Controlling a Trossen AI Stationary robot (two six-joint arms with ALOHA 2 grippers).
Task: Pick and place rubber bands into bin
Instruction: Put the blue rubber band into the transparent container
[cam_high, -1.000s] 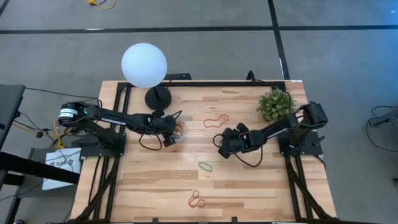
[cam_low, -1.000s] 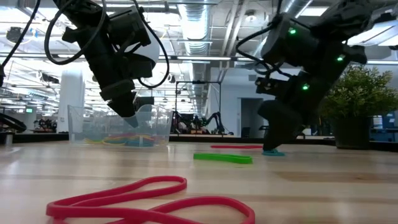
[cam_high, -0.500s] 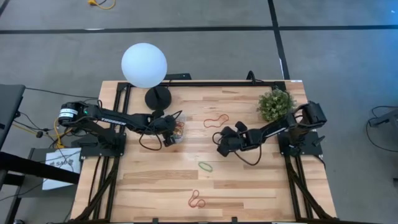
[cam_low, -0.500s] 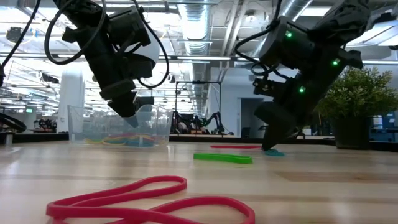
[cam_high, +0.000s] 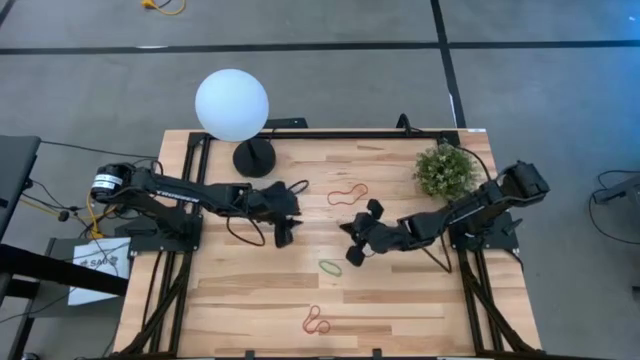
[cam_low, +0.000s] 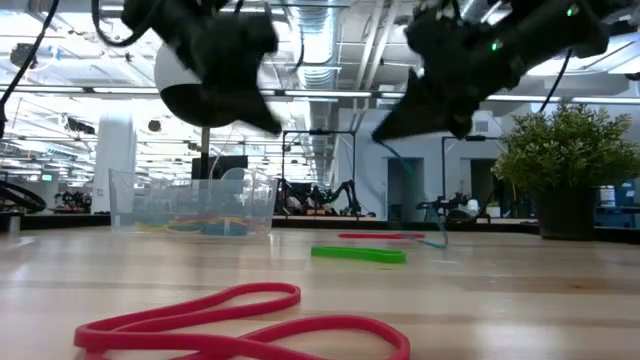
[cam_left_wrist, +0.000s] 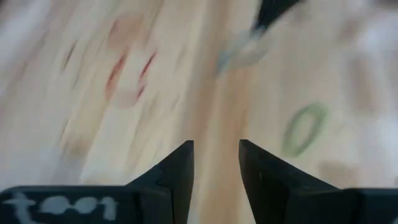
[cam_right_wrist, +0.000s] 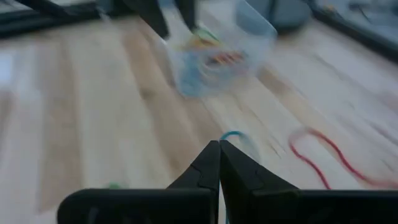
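The clear bin (cam_low: 190, 205) holds several coloured rubber bands and stands on the table's left half; it also shows in the right wrist view (cam_right_wrist: 217, 50). My left gripper (cam_left_wrist: 216, 152) (cam_high: 282, 234) is open and empty, raised beside the bin. My right gripper (cam_right_wrist: 219, 149) is shut on a blue-grey rubber band (cam_low: 410, 195), raised above mid-table (cam_high: 350, 255). A green band (cam_high: 330, 267), a red band (cam_high: 316, 321) near the front edge and another red band (cam_high: 347, 193) farther back lie flat on the wood. My right gripper pinches the blue-grey band by its upper end (cam_low: 386, 150) between its two shut fingertips, which slant down toward the table's left. The band hangs slack below them. Whether its lower end (cam_low: 440, 242) still rests on the table, I cannot tell.
A white globe lamp (cam_high: 232, 104) on a black round base (cam_high: 254, 156) stands at the far left. A potted plant (cam_high: 443, 168) stands at the far right. Bare wood lies between the loose bands.
My right gripper has risen from the table and tipped toward the left, drawing the blue-grey band up with it so that it hangs. My left gripper has risen from the bin and gone a little toward the right and near edges.
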